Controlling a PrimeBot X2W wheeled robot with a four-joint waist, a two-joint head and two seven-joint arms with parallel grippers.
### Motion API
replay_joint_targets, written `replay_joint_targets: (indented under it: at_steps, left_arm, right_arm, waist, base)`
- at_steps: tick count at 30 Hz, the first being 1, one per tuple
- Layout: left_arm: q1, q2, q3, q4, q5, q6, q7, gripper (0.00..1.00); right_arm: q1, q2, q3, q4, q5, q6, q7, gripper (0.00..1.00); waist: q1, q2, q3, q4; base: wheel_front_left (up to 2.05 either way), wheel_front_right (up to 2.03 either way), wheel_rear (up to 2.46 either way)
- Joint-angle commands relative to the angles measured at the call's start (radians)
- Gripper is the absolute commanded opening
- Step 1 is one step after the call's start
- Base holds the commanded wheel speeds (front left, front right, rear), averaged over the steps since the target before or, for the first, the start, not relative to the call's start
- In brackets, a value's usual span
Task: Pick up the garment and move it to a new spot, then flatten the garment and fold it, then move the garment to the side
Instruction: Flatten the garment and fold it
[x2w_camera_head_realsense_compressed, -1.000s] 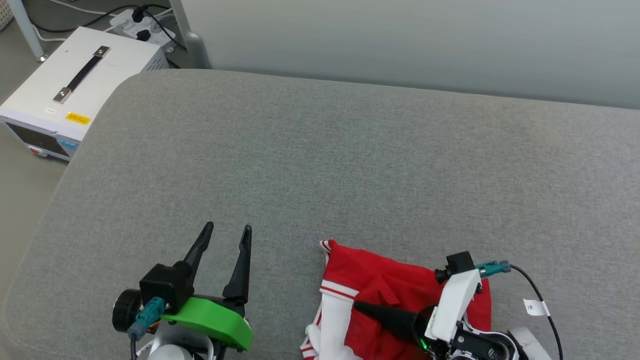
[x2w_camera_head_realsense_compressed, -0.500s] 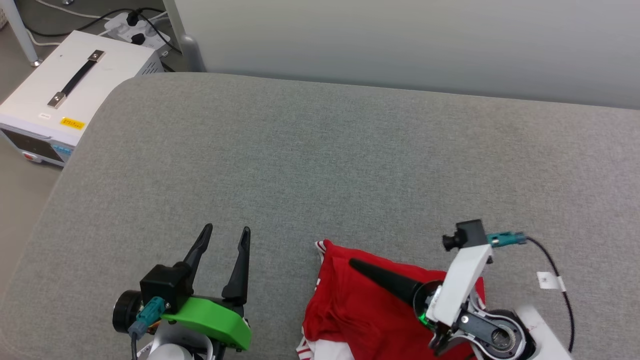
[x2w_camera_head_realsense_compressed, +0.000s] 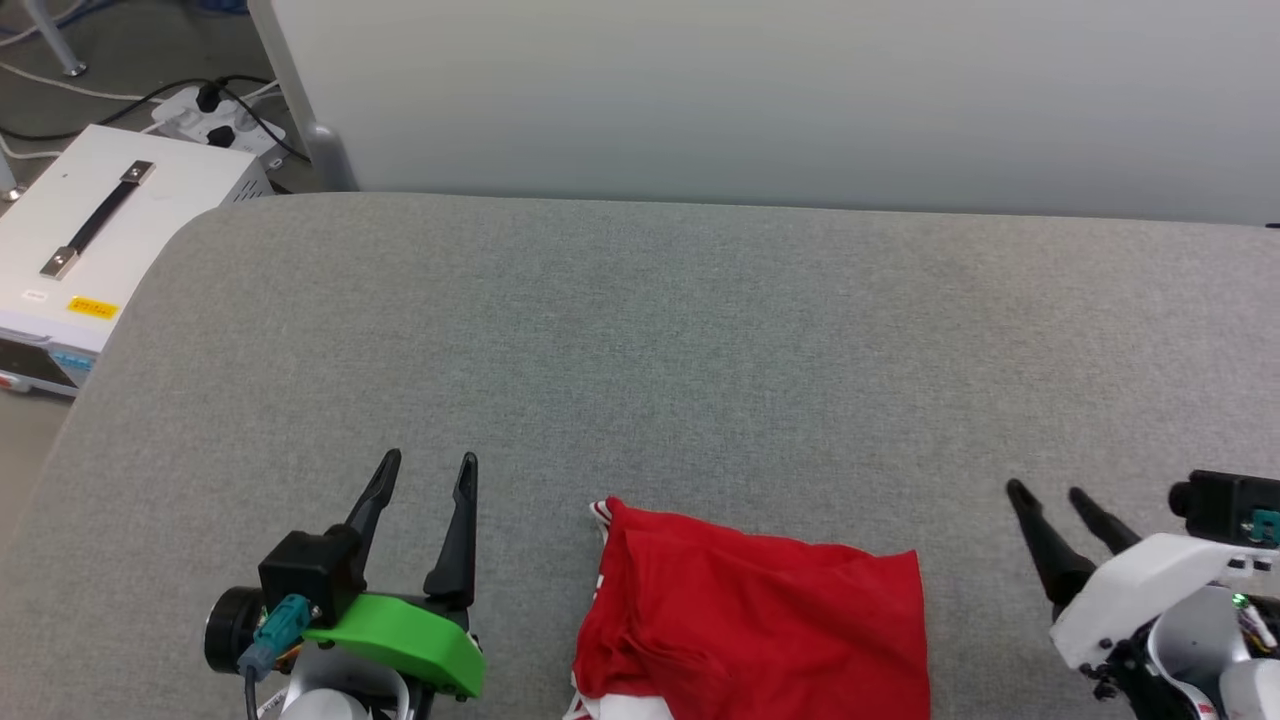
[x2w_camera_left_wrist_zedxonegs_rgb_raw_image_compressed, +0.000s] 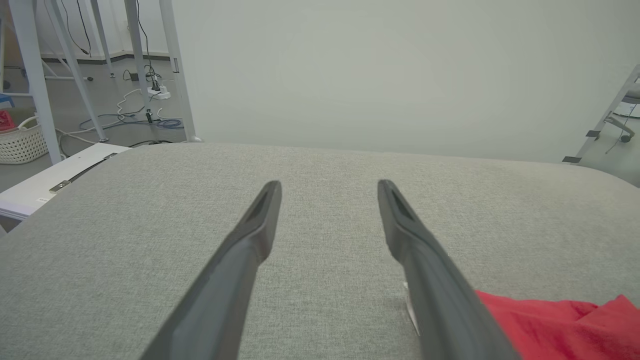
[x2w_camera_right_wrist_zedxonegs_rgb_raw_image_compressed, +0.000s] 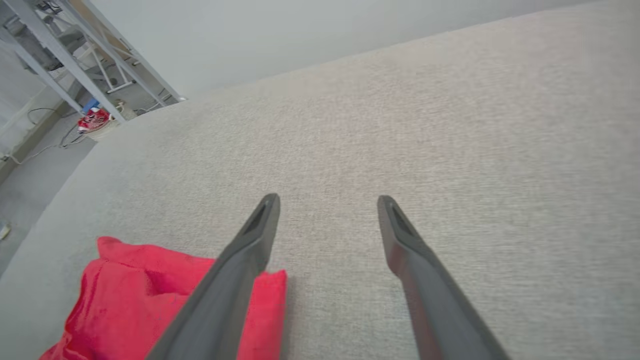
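Note:
The garment (x2w_camera_head_realsense_compressed: 755, 620) lies folded into a red bundle at the near edge of the grey cushioned surface (x2w_camera_head_realsense_compressed: 640, 350), with a bit of white and striped trim at its left and lower edges. It also appears as a red patch (x2w_camera_left_wrist_zedxonegs_rgb_raw_image_compressed: 555, 325) in the left wrist view and as the garment (x2w_camera_right_wrist_zedxonegs_rgb_raw_image_compressed: 135, 300) at the lower left of the right wrist view. My left gripper (x2w_camera_head_realsense_compressed: 427, 468) stands open to the garment's left, empty. My right gripper (x2w_camera_head_realsense_compressed: 1047, 493) stands open to its right, apart from the cloth, nothing between its fingers.
A white equipment box (x2w_camera_head_realsense_compressed: 90, 240) with a black handle sits on the floor beyond the surface's left edge, with a power strip and cables (x2w_camera_head_realsense_compressed: 215, 110) behind it. A pale wall panel (x2w_camera_head_realsense_compressed: 760, 90) runs along the far edge. Metal frame legs (x2w_camera_left_wrist_zedxonegs_rgb_raw_image_compressed: 35, 80) stand on the left.
My right gripper opened, let go of the garment and drew away to the right. The garment now lies with a red layer folded over it. The camera has also shifted.

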Motion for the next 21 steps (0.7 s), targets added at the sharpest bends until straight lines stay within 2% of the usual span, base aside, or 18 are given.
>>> replay_joint_targets:
  at_steps: [1,5,9,13,21]
  left_arm:
    - [0.016,0.007,0.003,0.002,-0.01,0.006,-0.007,1.0]
    - [0.033,0.013,0.007,0.002,-0.011,0.012,-0.007,1.0]
    - [0.054,0.016,0.009,0.005,-0.012,0.019,-0.008,1.0]
    - [0.08,0.017,0.013,0.008,-0.014,0.033,-0.009,1.0]
    - [0.12,0.023,0.012,0.007,-0.017,0.045,-0.01,1.0]
  right_arm:
    - [0.02,0.01,-0.034,-0.028,-0.066,0.0,-0.027,1.0]
    - [0.066,0.024,-0.095,-0.093,-0.226,0.0,-0.1,1.0]
    - [0.11,0.038,-0.117,-0.15,-0.326,0.0,-0.219,1.0]
    - [0.166,0.056,-0.108,-0.182,-0.371,0.0,-0.281,1.0]
    - [0.258,0.079,-0.072,-0.202,-0.39,0.0,-0.306,1.0]
  waist:
    - [-0.0001,-0.0001,-0.017,-0.016]
    - [-0.0001,-0.0001,-0.038,-0.026]
    - [-0.0001,-0.0001,-0.06,-0.032]
    - [-0.0001,-0.0001,-0.087,-0.035]
    - [-0.0001,-0.0001,-0.118,-0.046]
  base:
    - [0.0,0.0,0.0]
    - [0.0,0.0,0.0]
    - [0.0,0.0,0.0]
    - [0.0,0.0,0.0]
    - [0.0,0.0,0.0]
